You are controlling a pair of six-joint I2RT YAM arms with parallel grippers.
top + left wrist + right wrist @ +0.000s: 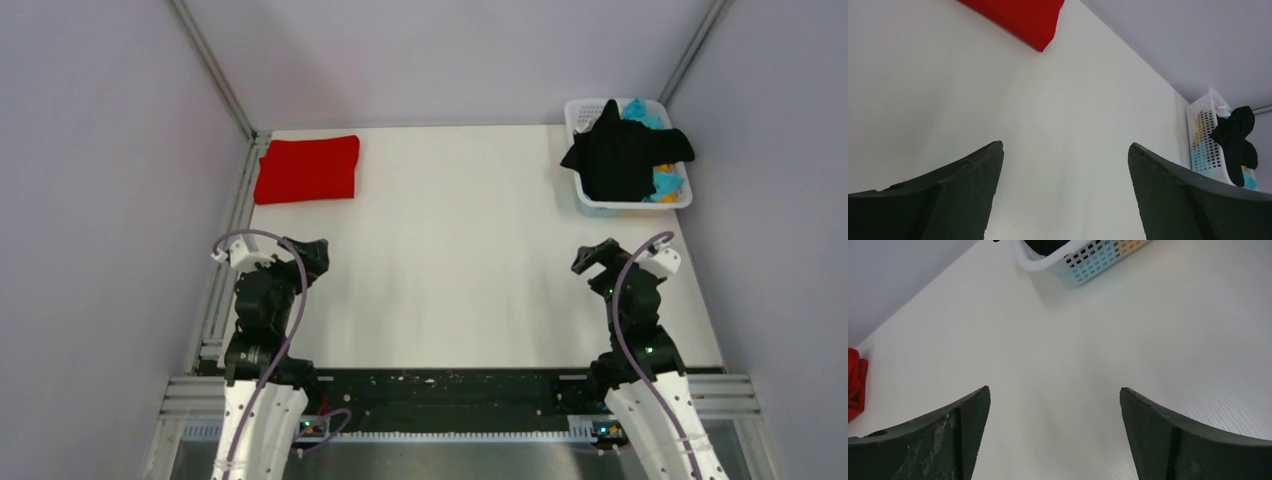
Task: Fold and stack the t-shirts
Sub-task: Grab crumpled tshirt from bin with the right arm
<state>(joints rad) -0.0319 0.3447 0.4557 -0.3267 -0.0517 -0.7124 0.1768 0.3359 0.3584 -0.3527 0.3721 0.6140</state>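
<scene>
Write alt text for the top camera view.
A folded red t-shirt lies at the far left corner of the white table; a black t-shirt drapes over a white basket at far right. The left end effector and right end effector hold nothing.

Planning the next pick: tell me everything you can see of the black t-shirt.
The black t-shirt is plain dark soft cloth, unfolded and bunched in a loose heap. It lies on top of the white lattice basket at the far right corner of the table, and folds of it hang over the basket's rim on both sides. Turquoise cloth and a bit of orange cloth show beneath it.
</scene>
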